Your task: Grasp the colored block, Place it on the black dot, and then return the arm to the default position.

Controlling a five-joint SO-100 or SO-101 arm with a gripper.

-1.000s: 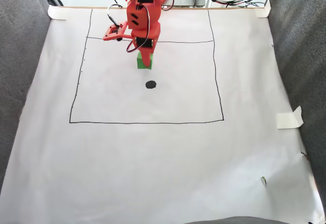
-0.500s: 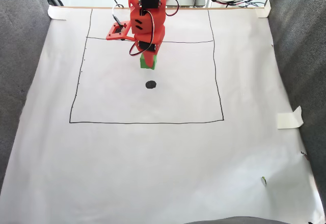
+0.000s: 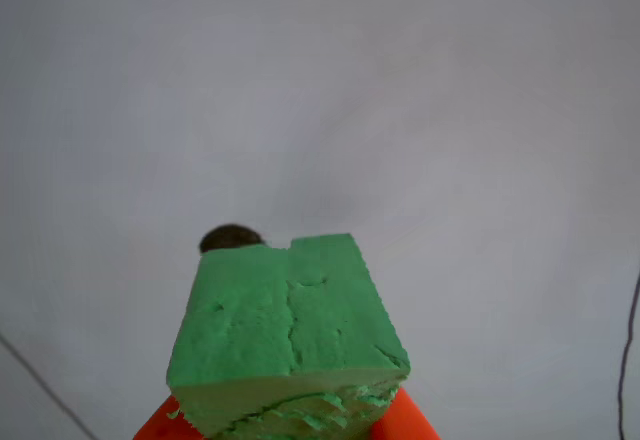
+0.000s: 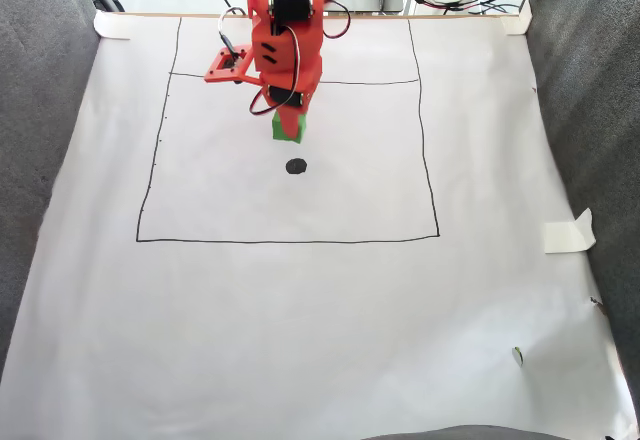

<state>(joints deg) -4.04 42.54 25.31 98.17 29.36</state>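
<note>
Fixed view: block [image 4: 287, 128] sits in the gripper [image 4: 289, 120] under the arm, just behind the dot [image 4: 296, 166], both inside the drawn square [image 4: 290, 240] on the paper [image 4: 320, 340]. Other view: dot [image 3: 231, 238] peeks out behind block's [image 3: 285, 325] top-left edge.

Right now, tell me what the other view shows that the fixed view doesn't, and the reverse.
Other view alone: the cracked, crumbly face of the block up close, with the dot peeking out just behind its top edge. Fixed view alone: the lower part of the orange arm, the drawn square on the paper, tape at the right edge, and a clear gap between block and dot. Both: the green block held in the orange hand, the dot, white paper.
</note>
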